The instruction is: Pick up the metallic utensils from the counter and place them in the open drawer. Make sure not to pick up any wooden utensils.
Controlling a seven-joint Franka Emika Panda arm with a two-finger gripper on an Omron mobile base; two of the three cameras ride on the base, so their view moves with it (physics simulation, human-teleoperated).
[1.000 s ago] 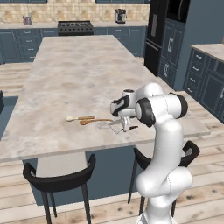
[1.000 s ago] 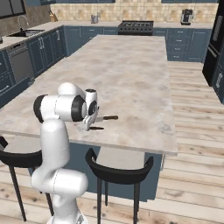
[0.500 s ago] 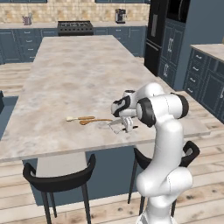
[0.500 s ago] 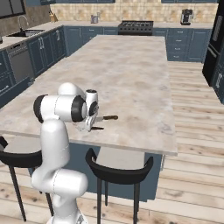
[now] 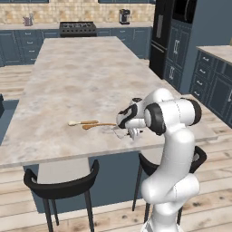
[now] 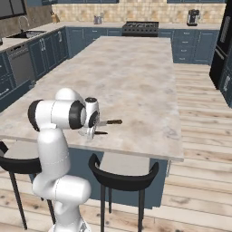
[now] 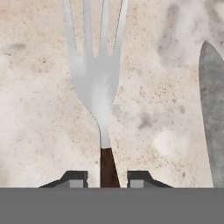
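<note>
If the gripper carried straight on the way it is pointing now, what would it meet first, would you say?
Most likely the fork: its dark handle lies between the jaws of the gripper, with the counter right beneath it. How much gap remains is hard to judge.

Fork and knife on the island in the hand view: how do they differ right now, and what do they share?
The fork has slim silver tines and sits centred, its dark handle between the gripper fingertips; the knife lies off to the right edge, outside the fingers. The fork's head is bright silver and split; the knife's blade is duller grey and one broad piece. Both are metal and lie flat on the counter.
</note>
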